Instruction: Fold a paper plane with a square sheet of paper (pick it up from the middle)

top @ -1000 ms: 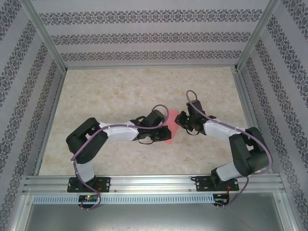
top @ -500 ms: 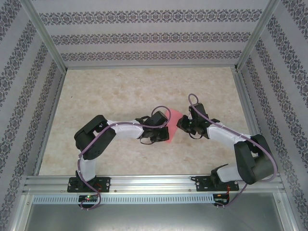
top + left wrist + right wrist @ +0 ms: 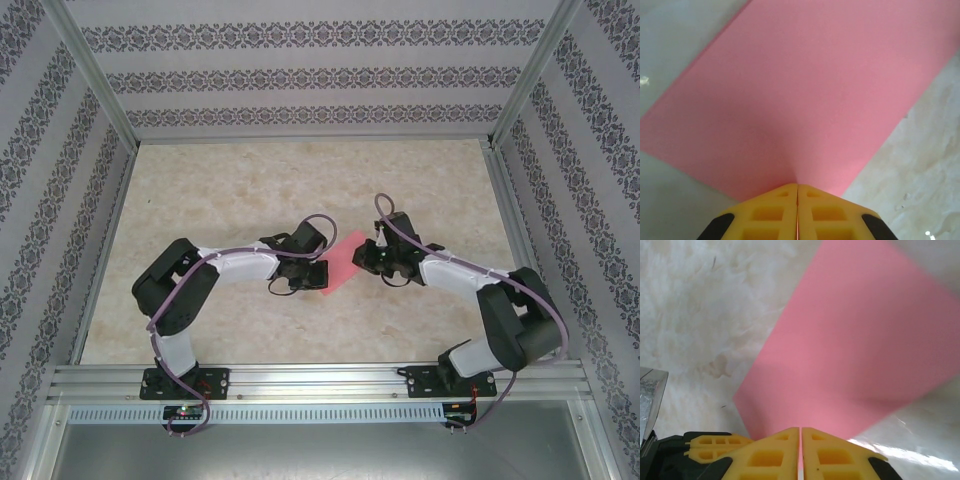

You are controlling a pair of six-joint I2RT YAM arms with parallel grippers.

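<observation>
Grips the square sheet of paper [image 3: 340,265] at opposite ends, left gripper [image 3: 797,186] and right gripper [image 3: 800,430] both pinched tight on it, over the marbled table [image 3: 240,190].

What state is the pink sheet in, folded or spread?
Folded in half: the square sheet of paper stretches smooth between the shut left fingers and right fingers, each pinching an edge.

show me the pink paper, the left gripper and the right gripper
square sheet of paper [image 3: 343,266], top external view, middle of the pink patch between the two arms
left gripper [image 3: 797,186], left wrist view, where the yellow fingertips meet
right gripper [image 3: 800,429], right wrist view, where the yellow fingertips meet
</observation>
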